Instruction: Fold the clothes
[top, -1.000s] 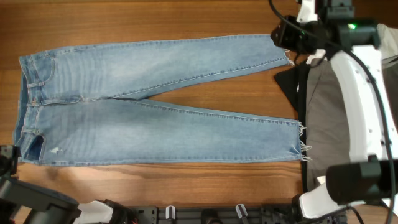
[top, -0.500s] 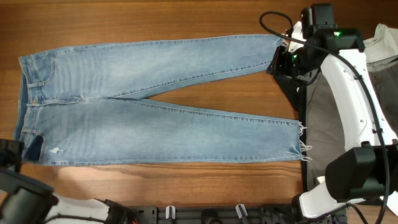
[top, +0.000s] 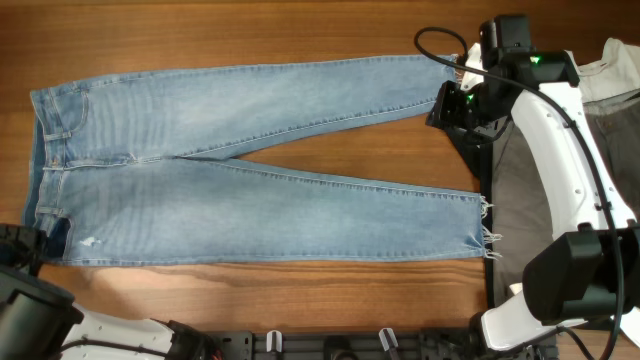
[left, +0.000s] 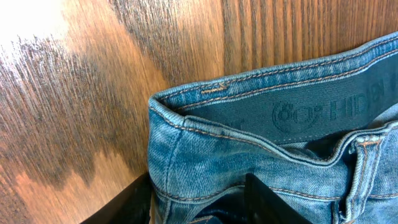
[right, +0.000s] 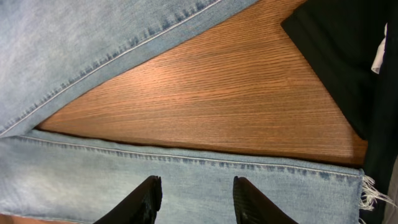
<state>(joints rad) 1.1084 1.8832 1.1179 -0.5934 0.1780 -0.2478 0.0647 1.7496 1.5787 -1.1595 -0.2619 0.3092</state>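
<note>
Your light-blue jeans (top: 250, 170) lie flat across the tabletop (top: 300, 30), waistband to the left and frayed hems to the right. Your left tool (left: 199, 202) stands wide, straddling the waistband corner. Your right tool (right: 196, 202) hangs wide over the hem end, near the black garment (right: 348, 56).

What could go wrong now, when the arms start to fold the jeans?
1. The left gripper straddles only the waistband corner of the jeans. It may pinch just one layer, and the cloth could slip.
2. The black garment lies close to the leg hems, so the open right gripper might catch it too.
</note>
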